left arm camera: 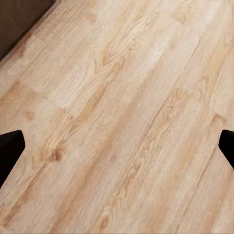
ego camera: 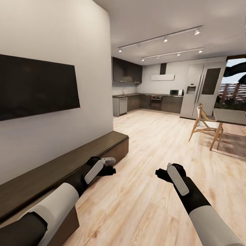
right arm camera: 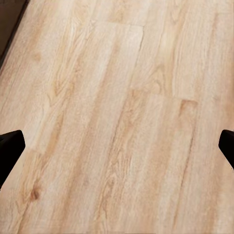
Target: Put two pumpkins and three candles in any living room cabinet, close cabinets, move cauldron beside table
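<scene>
Two empty grippers are hanging low over a pale wood floor (ego camera: 147, 191) as the robot is standing beside the cabinet (ego camera: 61, 164), the long dark console running along the wall under a black television (ego camera: 34, 85). The left gripper (ego camera: 108, 166) is hovering just off the console's front face, near its far end; the right gripper (ego camera: 162, 172) is sitting well apart from it, out over open boards. In both wrist views the dark fingertips are showing at the opposite edges of the picture, so the jaws are standing wide apart with nothing between them but planks.

Both arms are reaching forward and down, forearms sloping toward the floor, the two held at roughly the same height. A dark corner of the console is edging into the left wrist view (left arm camera: 19, 19).

The drawer fronts in view are looking shut, though the nearest stretch is hidden behind the left arm. The robot is apparently travelling or searching at this point, with a table (ego camera: 229, 117) and a chair (ego camera: 205, 124) standing across the room before the kitchen. Doing this step well probably means turning the head and base to find the items first, keeping the arms tucked clear of the console's edge, and leaving the jaws open for the first grasp.
</scene>
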